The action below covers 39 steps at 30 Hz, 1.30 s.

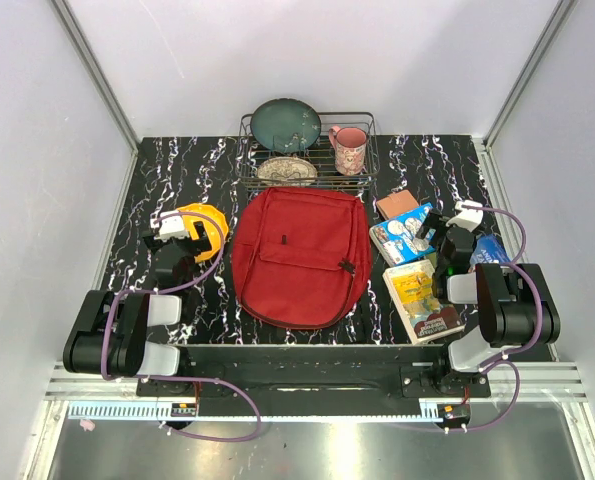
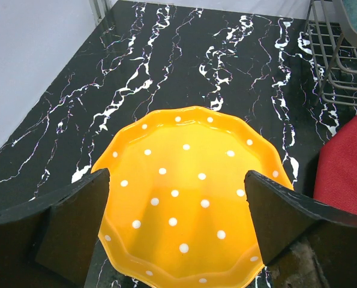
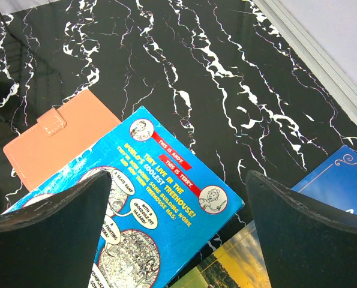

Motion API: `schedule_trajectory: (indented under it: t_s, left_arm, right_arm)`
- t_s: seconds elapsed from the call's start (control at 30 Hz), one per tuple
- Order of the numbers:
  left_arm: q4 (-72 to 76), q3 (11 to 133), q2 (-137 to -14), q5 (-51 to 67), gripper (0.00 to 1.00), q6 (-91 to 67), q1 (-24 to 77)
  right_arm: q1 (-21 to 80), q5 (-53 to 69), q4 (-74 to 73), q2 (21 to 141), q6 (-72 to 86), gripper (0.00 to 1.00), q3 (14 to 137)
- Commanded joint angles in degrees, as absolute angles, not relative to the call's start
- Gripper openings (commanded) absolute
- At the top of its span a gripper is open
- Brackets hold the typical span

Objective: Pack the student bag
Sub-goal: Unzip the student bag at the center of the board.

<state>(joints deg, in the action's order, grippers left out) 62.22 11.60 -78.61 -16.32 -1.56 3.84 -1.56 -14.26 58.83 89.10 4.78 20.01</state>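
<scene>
Left pincer [image 2: 175,186], right pincer [image 3: 178,186] agape — one student bag [image 1: 299,255], one mug [image 1: 349,150].

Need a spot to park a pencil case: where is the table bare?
The table is bare at back left, behind the yellow plate and left of the wire rack, and at back right, right of the rack. Right of the red backpack, books crowd it.

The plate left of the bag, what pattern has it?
The plate is orange-yellow with white dots; clearest in left wrist view.
</scene>
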Motion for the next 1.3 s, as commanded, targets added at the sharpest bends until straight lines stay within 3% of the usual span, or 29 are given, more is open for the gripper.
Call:
schedule_trajectory:
  t_s: [0.0, 0.57, 0.63, 0.7, 0.77, 0.83, 0.93, 0.97, 1.07, 1.2, 1.27]
  left_arm:
    - [65.04, 12.66, -78.75, -16.96, 0.99, -2.37, 3.6]
    - [65.38, 12.57, -78.31, -17.57, 0.99, -2.02, 3.52]
    - [59.36, 13.53, -74.47, -17.32, 0.99, -1.24, 4.13]
    - [41.35, 18.86, -66.03, -18.36, 0.99, -2.71, 4.31]
    - [32.47, 23.35, -60.33, -20.12, 0.99, -6.4, 4.39]
    - [23.32, 25.91, -57.49, -18.21, 0.99, -7.55, 4.39]
    - [13.64, 29.44, -53.27, -18.71, 0.99, -11.94, 4.39]
    - [11.01, 30.84, -51.96, -23.59, 0.99, -14.82, 4.31]
    - [-13.45, 35.92, -51.15, -41.5, 0.99, -45.36, 3.78]
    - [-21.35, 37.44, -50.28, -36.49, 0.99, -43.41, 2.2]
    - [-19.09, 38.31, -50.36, -27.31, 0.99, -38.87, 2.2]
  right_arm:
    - [-1.85, -14.5, 62.05, 89.03, 4.22, 1.0, 20.83]
    - [-1.85, -17.2, 63.18, 87.9, 5.08, 1.0, 19.95]
    - [-1.85, -19.77, 60.57, 86.14, 6.41, 1.0, 19.34]
    - [-1.85, -18.9, 64.93, 86.04, 5.37, 1.0, 18.11]
    - [-1.76, -18.54, 65.84, 84.04, 5.62, 1.0, 16.53]
    - [-1.76, -22.91, 59.45, 80.27, 6.85, 1.0, 18.53]
    - [-1.76, -25.14, 37.5, 71.48, 11.85, 1.0, 25.54]
    - [-1.76, -24.44, 27.96, 68.41, 14.13, 1.0, 27.32]
    - [-1.76, -25.3, 10.2, 63.74, 24.1, 1.0, 33.91]
    - [-1.76, -19.89, -3.85, 58.11, 27.43, 1.0, 39.55]
    - [-1.76, -10.75, -5.53, 54.77, 24.88, 1.0, 39.82]
